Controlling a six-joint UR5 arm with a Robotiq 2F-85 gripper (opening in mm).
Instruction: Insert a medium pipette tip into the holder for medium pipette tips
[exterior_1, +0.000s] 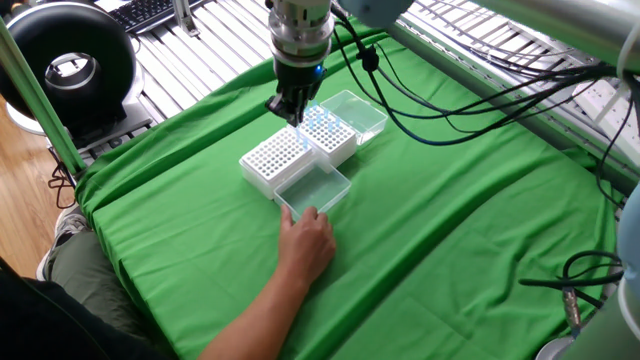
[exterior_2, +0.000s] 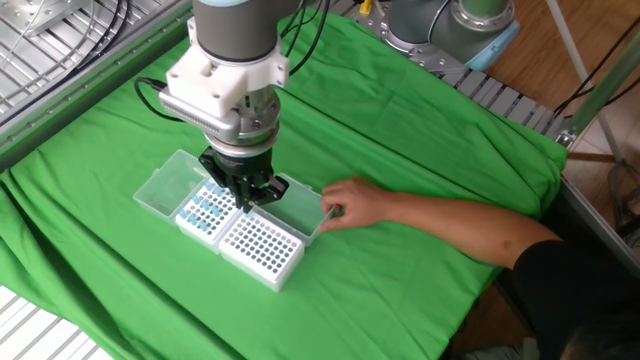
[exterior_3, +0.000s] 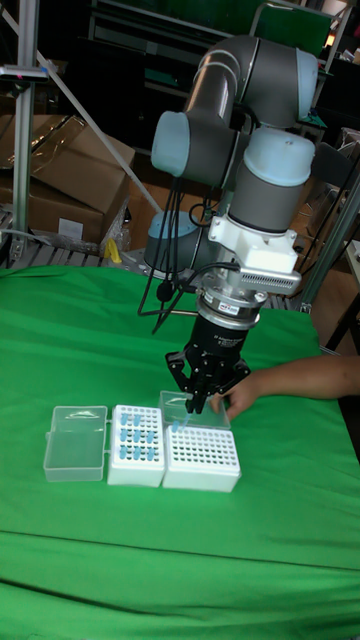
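Observation:
My gripper (exterior_1: 289, 110) (exterior_2: 245, 199) (exterior_3: 199, 404) hangs over the seam between two racks. Its fingers are closed on a thin medium pipette tip (exterior_3: 186, 423), which points down at the far-left corner of the holder. That holder is a white box with a grid of holes (exterior_1: 274, 160) (exterior_2: 262, 246) (exterior_3: 203, 457). Beside it stands a white rack holding several blue-topped tips (exterior_1: 329, 132) (exterior_2: 202, 211) (exterior_3: 136, 446). The tip itself can be made out below the fingers.
A person's hand (exterior_1: 309, 238) (exterior_2: 349, 202) (exterior_3: 241, 394) rests on the holder's open clear lid (exterior_1: 320, 190) (exterior_2: 292, 210). The tip rack's clear lid (exterior_1: 357, 112) (exterior_2: 164, 186) (exterior_3: 77, 441) lies open on the far side. Green cloth (exterior_1: 450, 230) covers the table.

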